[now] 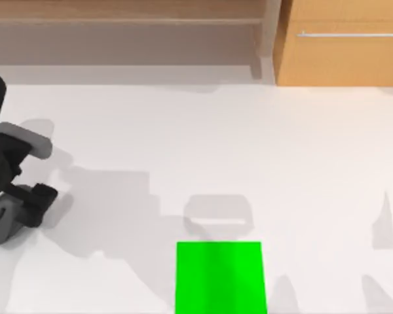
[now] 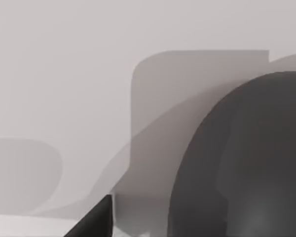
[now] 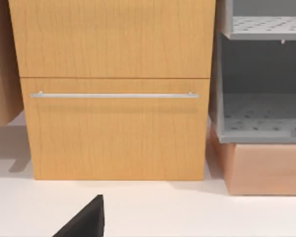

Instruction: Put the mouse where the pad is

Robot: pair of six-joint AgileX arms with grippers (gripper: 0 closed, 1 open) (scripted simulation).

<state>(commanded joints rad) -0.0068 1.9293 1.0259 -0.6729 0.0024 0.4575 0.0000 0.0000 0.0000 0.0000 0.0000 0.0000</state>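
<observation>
L arm (image 1: 13, 176) sits at table's (image 1: 203, 144) left edge; its wrist cam looks close onto the mouse (image 2: 246, 163) (dark rounded back), grip state can't be told; pad (image 1: 221, 278) lies bottom centre, well apart.

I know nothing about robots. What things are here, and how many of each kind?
Green pad: 1
Dark grey mouse: 1
Wooden cabinet: 1
Left gripper, at the table's left edge: 1
Total: 4
</observation>
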